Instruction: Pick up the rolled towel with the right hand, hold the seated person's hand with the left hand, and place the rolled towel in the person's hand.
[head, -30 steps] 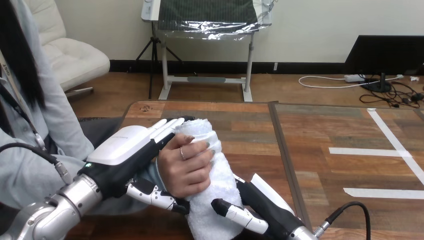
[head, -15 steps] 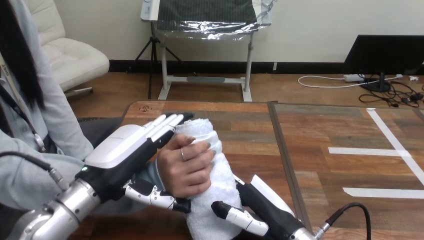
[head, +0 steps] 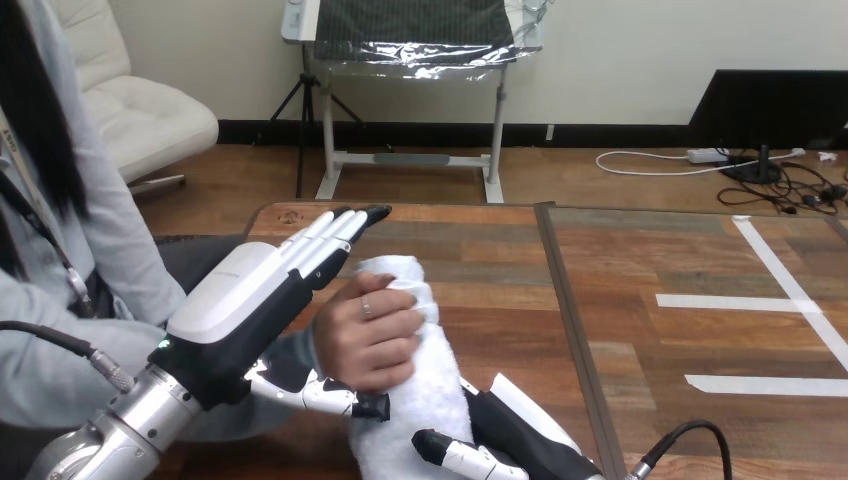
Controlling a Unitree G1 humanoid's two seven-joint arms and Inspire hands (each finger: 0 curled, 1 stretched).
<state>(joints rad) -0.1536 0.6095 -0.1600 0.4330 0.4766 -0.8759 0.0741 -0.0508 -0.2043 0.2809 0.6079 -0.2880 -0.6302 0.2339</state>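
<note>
Findings at this moment, from my remote station.

1. Rolled towel [head: 415,410]: lower centre of the frame, above the table [head: 650,250]. Its long axis runs from the frame's centre down to the bottom edge, nearly upright in the picture. The upper end stands free.

2. The person's hand [head: 370,335]: closed round the towel's upper part from the left, fingers wrapped across its front.

3. Left hand [head: 245,295]: left of centre, lying along the back of the person's hand. Its fingers are straight and point to the upper right, past the towel's top and apart from it. Its thumb lies under the person's hand. I see no curl round the hand, so I record it as open and alongside, not clasping.

4. Right hand [head: 500,425]: bottom centre, against the lower right of the towel's bottom end. The towel hides its contact side, so I cannot tell whether it is closed on the roll.

Assessment: the placing looks essentially made, since the person has the towel. The coming move turns on the right hand, the nearer one to the free lower end. The towel lies to its upper left, so I judge its clear way out to be toward the lower right, across the roll's axis.
</note>
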